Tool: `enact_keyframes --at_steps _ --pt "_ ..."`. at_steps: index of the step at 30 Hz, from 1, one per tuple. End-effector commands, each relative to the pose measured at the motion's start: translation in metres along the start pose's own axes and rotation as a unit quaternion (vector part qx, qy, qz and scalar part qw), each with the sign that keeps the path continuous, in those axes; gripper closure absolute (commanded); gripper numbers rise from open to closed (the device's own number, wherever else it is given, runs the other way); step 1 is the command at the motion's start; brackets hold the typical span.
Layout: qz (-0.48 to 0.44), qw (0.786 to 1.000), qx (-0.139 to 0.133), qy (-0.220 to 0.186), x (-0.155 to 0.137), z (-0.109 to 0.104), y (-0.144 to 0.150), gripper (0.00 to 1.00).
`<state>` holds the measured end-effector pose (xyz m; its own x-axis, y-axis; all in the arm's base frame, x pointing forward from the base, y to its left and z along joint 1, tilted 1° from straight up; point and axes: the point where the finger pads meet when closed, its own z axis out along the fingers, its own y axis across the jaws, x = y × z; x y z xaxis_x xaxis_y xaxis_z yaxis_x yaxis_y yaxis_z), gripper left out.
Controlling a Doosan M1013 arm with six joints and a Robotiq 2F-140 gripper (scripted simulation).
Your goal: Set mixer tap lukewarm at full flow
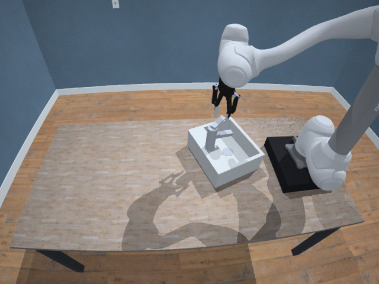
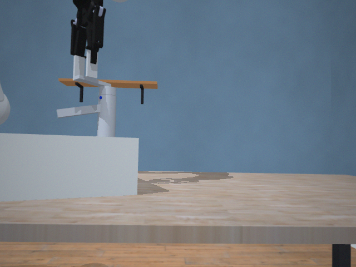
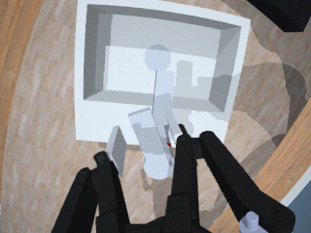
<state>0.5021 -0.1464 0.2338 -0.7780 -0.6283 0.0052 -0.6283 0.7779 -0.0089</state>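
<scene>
Lever (image 2: 89,82) lay nearly level, long axis turned off to one side of the spout (image 2: 77,110). Gripper (image 2: 85,75) fingers (image 2: 78,67) stood partly open just above it, holding nothing. No writing legible.

The tap (image 1: 211,139) is pale grey, an upright round post at the sink's rim, standing right below the gripper (image 2: 85,77). Its flat lever (image 1: 217,122) sits on top, tilted slightly, its free end under the fingertips and between them. The straight spout (image 2: 77,110) juts level out over the basin, lower than the lever. A blue dot (image 2: 100,97) marks the post's side; a red dot (image 3: 169,144) shows by one finger.
</scene>
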Motion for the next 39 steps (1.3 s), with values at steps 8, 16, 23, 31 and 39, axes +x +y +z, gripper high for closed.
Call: enact_keyframes --at_steps 8,16,23,31,39 --pt "0.000 1.000 0.000 0.000 0.000 0.011 0.000 0.62" --pt "0.000 1.000 0.000 0.000 0.000 0.022 0.000 0.62" --pt "0.000 1.000 0.000 0.000 0.000 0.026 0.000 0.62" --pt "0.000 1.000 0.000 0.000 0.000 0.030 0.000 0.62" --pt "0.000 1.000 0.000 0.000 0.000 0.030 0.000 0.62"
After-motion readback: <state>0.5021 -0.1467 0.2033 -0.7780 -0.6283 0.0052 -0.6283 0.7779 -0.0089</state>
